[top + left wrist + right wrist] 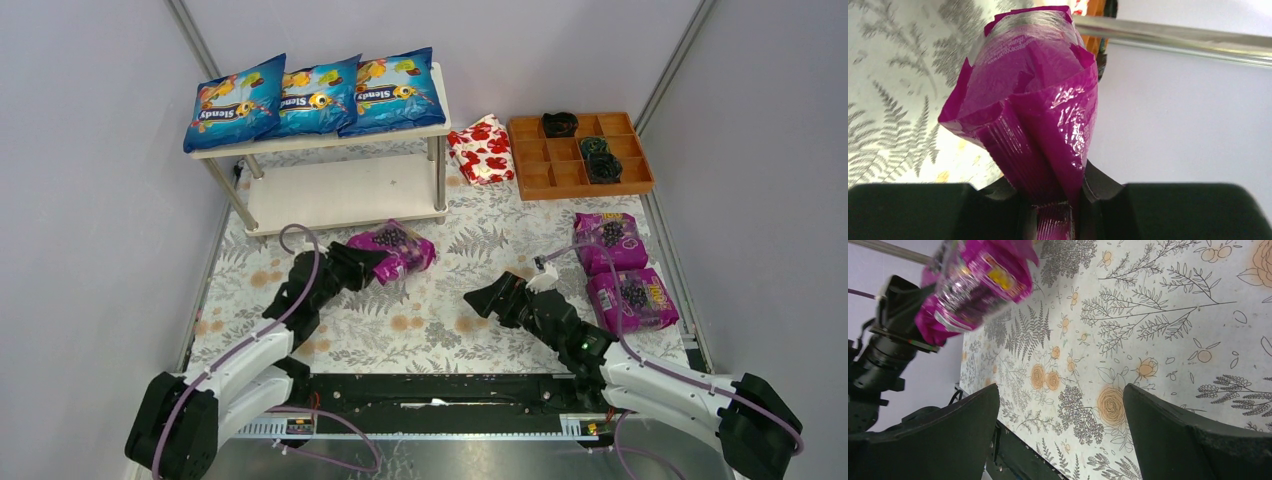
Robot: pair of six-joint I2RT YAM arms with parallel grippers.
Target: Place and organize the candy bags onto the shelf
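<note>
Three blue candy bags (318, 96) lie side by side on the top board of the cream shelf (345, 195); its lower board is bare. My left gripper (368, 264) is shut on the crimped end of a magenta bag (395, 248), held just in front of the shelf; the bag fills the left wrist view (1033, 110) and shows in the right wrist view (973, 285). Two more magenta bags (611, 240) (634, 298) lie on the mat at the right. My right gripper (480, 300) is open and empty over the mat's middle, its fingers (948, 435) wide apart.
A red-and-white floral packet (482, 150) lies right of the shelf. A brown compartmented tray (578, 155) with dark items stands at the back right. Metal frame posts (195, 40) rise at the back corners. The floral mat (430, 300) covers the table.
</note>
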